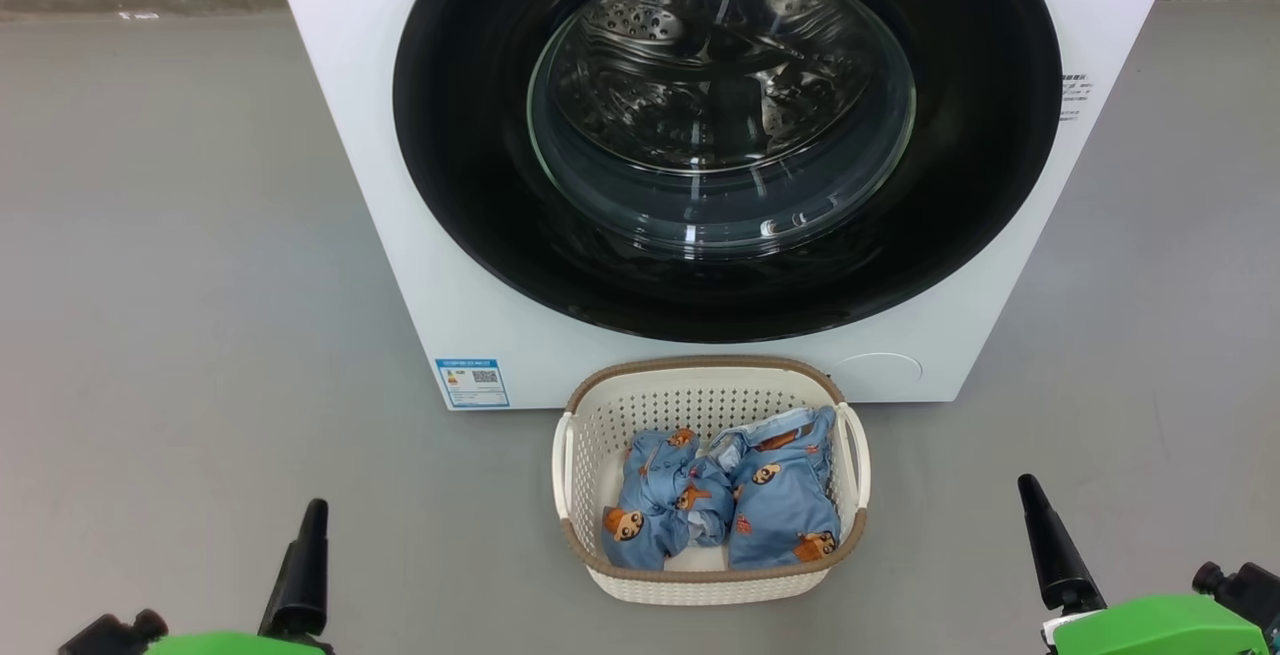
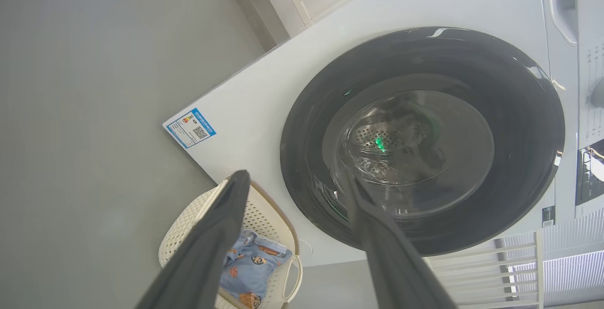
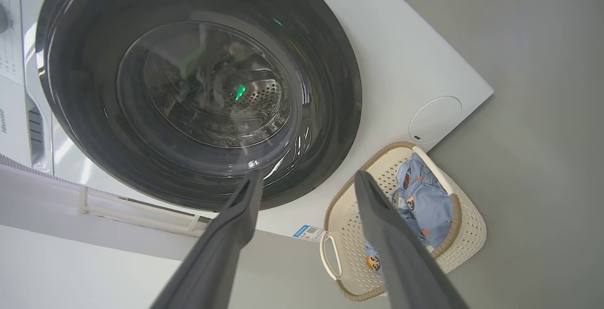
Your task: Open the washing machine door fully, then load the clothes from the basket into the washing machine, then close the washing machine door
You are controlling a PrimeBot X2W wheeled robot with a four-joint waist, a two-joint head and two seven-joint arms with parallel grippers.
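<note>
Clothes (image 1: 720,500) in basket (image 1: 600,415)

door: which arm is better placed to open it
Right, marginally: the door sits slightly right of centre in the head view, nearer the right gripper. Both stand open; handle side unclear.

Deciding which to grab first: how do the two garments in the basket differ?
The left garment is bunched into a rumpled ball; the right garment lies folded and flatter. The right garment reaches nearer the washing machine than the left garment. Both are light blue with bear faces.
</note>
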